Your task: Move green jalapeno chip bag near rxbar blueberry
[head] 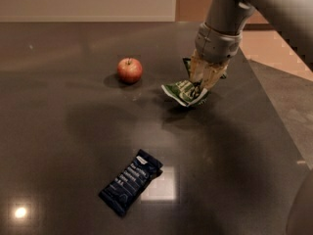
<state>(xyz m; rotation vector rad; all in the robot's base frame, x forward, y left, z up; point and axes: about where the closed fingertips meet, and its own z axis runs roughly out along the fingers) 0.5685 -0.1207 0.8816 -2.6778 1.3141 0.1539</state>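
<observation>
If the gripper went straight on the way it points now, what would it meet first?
The gripper points down, shut on the green jalapeno chip bag. Below is only the dark tabletop, so the bag would probably touch it first.

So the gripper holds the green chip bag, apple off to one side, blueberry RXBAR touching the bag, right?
No: the camera view shows the rxbar blueberry lying well apart from the green jalapeno chip bag, nearer the camera. The gripper does hold the bag, with the apple off to one side.
</observation>
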